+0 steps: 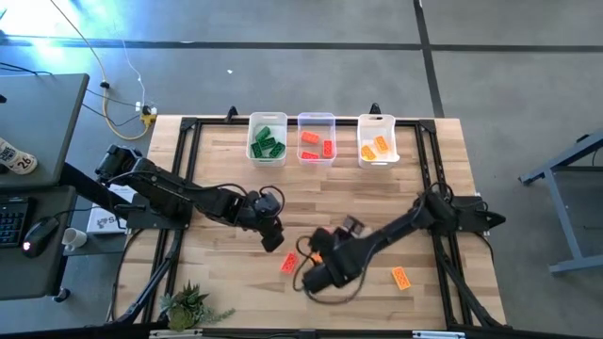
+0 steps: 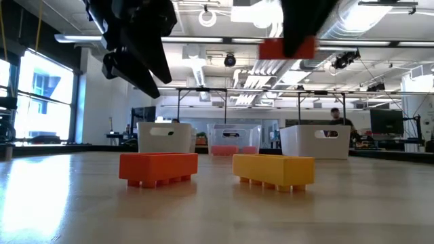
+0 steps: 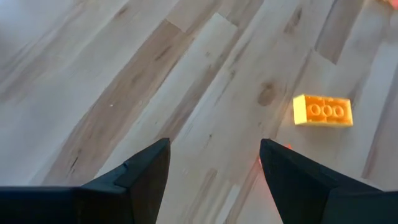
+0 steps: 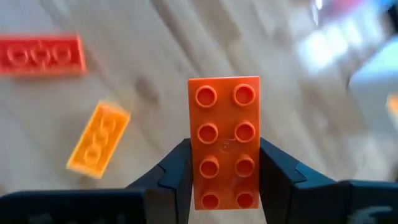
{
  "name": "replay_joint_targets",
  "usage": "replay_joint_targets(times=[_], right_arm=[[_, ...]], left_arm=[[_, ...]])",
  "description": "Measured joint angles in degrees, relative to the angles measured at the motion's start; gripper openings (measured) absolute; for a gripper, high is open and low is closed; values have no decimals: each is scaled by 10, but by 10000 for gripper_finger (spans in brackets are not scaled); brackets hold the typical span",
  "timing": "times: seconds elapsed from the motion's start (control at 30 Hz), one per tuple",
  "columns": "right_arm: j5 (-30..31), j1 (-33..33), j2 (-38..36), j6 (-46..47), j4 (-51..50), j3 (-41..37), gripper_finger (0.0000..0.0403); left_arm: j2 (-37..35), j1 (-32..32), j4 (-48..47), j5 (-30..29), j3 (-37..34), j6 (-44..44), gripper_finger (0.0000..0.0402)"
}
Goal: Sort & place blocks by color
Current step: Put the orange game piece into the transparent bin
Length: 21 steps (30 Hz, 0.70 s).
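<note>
A red-orange brick sits clamped between the right gripper's two fingers, studs facing the wrist camera, lifted clear of the table; in the low view it hangs up by that arm. Below and beside this gripper two loose bricks lie flat on the wood: a red one and a yellow-orange one, apart from each other. Beyond the held brick, across the table, stand three bins: green bricks in one, red in the middle, orange in the third. The left gripper hovers over bare wood near the red brick, fingers spread wide with nothing between them.
</note>
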Motion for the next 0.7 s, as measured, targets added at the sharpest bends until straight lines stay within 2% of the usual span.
replay_joint_targets(times=[0.17, 0.33, 0.6, 0.7], right_arm=[[51, -61, -4, -124, 5, 39, 114], [72, -132, -4, -233, 5, 58, 114], [74, -259, -4, -350, 4, 58, 114], [73, -303, -4, -384, 7, 58, 114]], left_arm=[[0, 0, 0, 13, 0, 37, 236], [0, 0, 1, 13, 0, 54, 236], [0, 0, -2, 14, 0, 73, 236], [0, 0, -5, 33, 0, 85, 236]])
